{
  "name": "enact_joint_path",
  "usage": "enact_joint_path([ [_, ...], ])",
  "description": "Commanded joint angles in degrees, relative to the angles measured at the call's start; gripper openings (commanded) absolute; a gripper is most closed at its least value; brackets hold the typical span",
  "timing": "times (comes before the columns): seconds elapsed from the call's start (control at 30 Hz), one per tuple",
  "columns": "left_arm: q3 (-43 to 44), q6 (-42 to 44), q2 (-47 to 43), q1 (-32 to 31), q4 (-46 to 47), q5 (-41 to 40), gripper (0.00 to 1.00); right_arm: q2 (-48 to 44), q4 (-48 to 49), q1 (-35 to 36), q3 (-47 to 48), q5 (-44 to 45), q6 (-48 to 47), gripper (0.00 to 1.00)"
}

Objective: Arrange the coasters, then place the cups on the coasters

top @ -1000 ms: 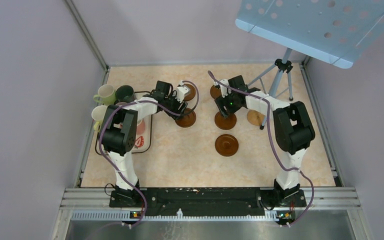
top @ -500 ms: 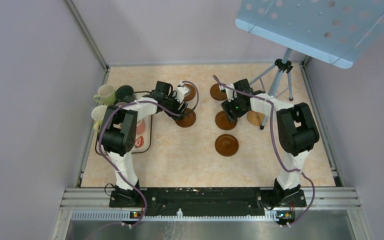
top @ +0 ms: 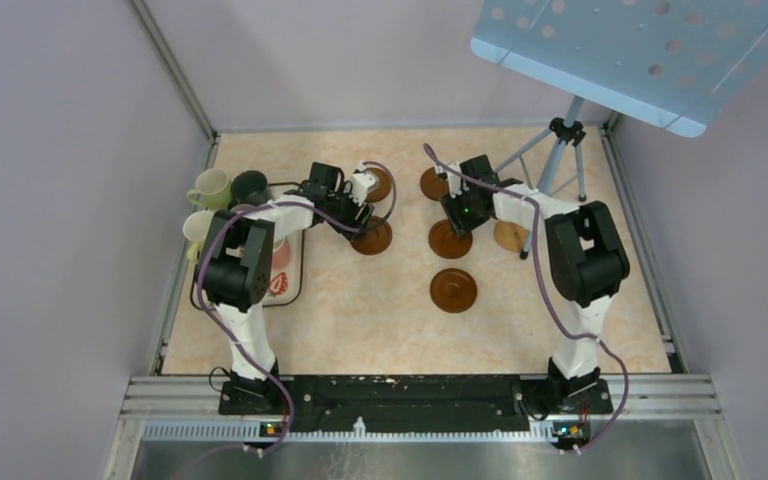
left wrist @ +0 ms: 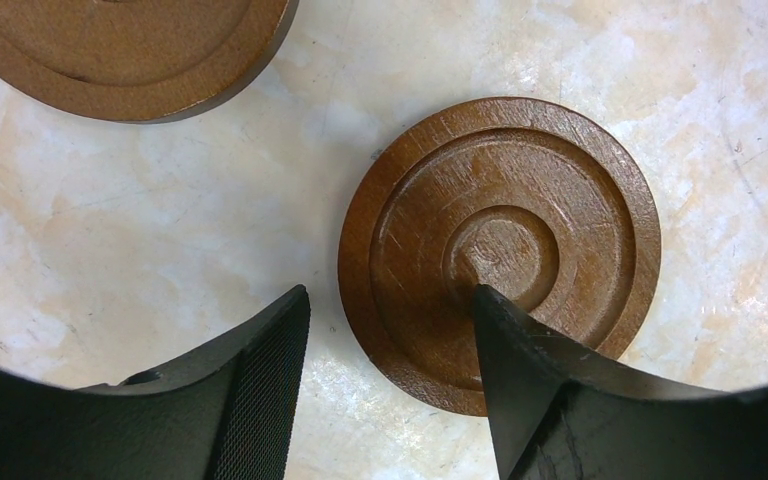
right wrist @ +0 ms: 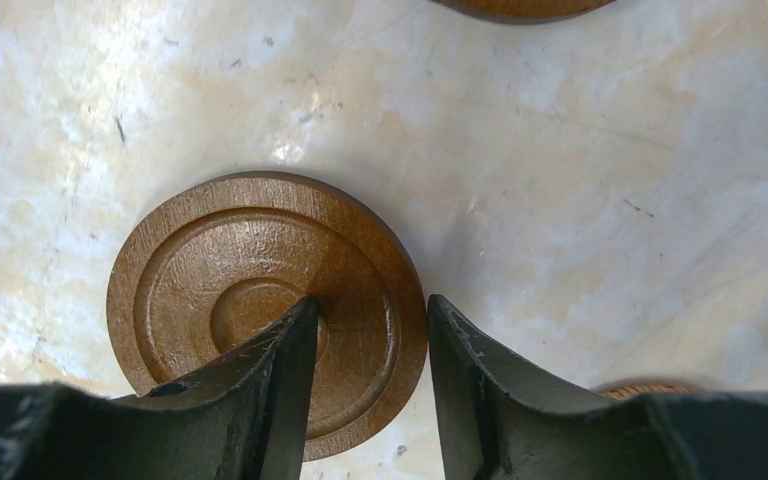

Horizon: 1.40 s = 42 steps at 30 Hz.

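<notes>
Coaster (right wrist: 210, 260), round ringed brown wood, in clenched R pincer (right wrist: 370, 305); L pincer (left wrist: 390, 292) released astride 2nd coaster (left wrist: 560, 190).

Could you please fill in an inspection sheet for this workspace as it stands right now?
Surface: marbled beige table, lightly scratched, no spills seen.
Job's things: six coasters spread mid-table, no cup seen on any; cups grouped at the left edge.
Clutter: strawberry-print tray beside the cups.
Hands: left hand open astride the near-left coaster rim; right hand closed on the middle coaster rim.
Cables: purple cables loop along both arms.
Surroundings: tripod at far right; perforated blue panel overhead.
</notes>
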Motion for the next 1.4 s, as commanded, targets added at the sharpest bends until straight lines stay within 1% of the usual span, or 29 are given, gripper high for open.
enact_joint_path([
  [0.0, -1.8, -1.24, -0.25, -0.4, -1.73, 1.96, 0.66, 3.43, 1.85, 0.55, 2.28, 1.58, 2.72, 0.43],
  [0.43, 0.13, -3.15, 1.02, -1.45, -0.98, 1.98, 0.65, 5.63, 1.92, 1.09, 4.99, 0.14, 4.61, 0.43],
  [0.8, 2.4, -3.33, 1.01, -1.69, -2.33, 1.63, 0.66, 3.76, 0.93, 1.22, 6.51, -0.98, 5.1, 0.47],
  [1.0, 5.0, -3.7, -0.88, -1.64, -4.49, 1.85, 0.77, 1.05, -0.82, 1.21, 7.57, -2.01, 5.32, 0.56],
  [1.23, 9.88, -3.33, -4.34, -1.63, -8.22, 1.74, 0.84, -5.12, -3.51, 0.37, 9.39, -3.95, 4.92, 0.61],
  [1.37, 8.93, -0.26, -7.51, -2.58, -9.78, 7.03, 0.88, -9.32, -6.15, -1.73, 8.58, -4.55, 2.6, 0.62],
])
